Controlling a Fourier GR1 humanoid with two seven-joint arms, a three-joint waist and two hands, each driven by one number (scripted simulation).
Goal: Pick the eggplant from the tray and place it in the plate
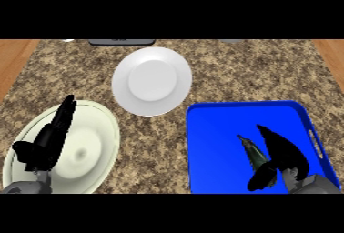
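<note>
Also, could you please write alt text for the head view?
The robot's right hand is at a dark eggplant in a blue tray on a granite counter. A white plate lies farther back; the open left hand rests over a pale plate.

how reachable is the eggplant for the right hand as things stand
Likely within reach, yes. The right hand hangs open over the blue tray, close beside the eggplant, and nothing else in the tray lies between them.
</note>
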